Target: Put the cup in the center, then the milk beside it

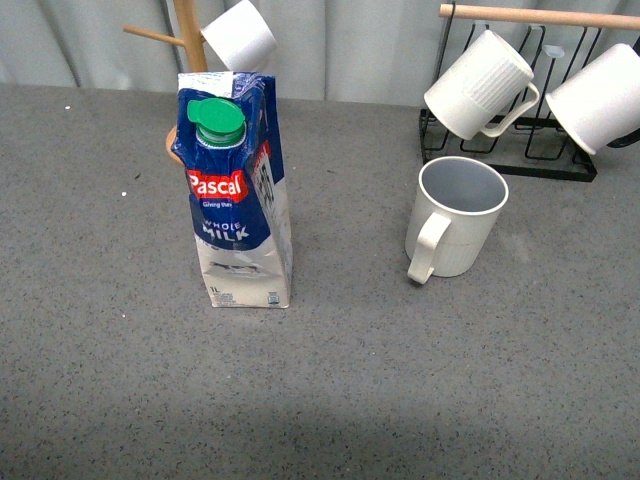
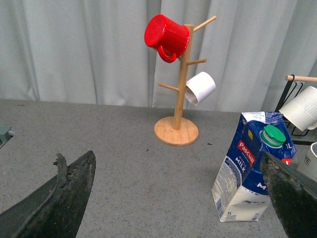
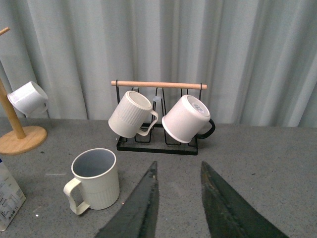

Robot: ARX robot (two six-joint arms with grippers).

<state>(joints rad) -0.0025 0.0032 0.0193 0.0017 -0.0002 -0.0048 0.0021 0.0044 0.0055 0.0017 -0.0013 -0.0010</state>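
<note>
The cup point(image 1: 455, 217), cream-white with ribs on its lower body and a greyish inside, stands upright on the grey table with its handle towards me. It also shows in the right wrist view point(image 3: 95, 179). The milk carton point(image 1: 237, 190), blue and white with a green cap, stands upright to the left of the cup; it shows in the left wrist view point(image 2: 251, 165) too. My left gripper point(image 2: 178, 178) is open and empty, with the carton near one finger. My right gripper point(image 3: 178, 171) is partly open and empty, beside the cup. Neither arm shows in the front view.
A wooden mug tree point(image 2: 177, 130) holds a red mug point(image 2: 166, 35) and a small white cup point(image 2: 200, 88) behind the carton. A black rack with a wooden bar point(image 3: 157, 144) at the back right holds a whiter ribbed mug point(image 3: 130, 113) and a smooth white mug point(image 3: 186, 118). A curtain hangs behind.
</note>
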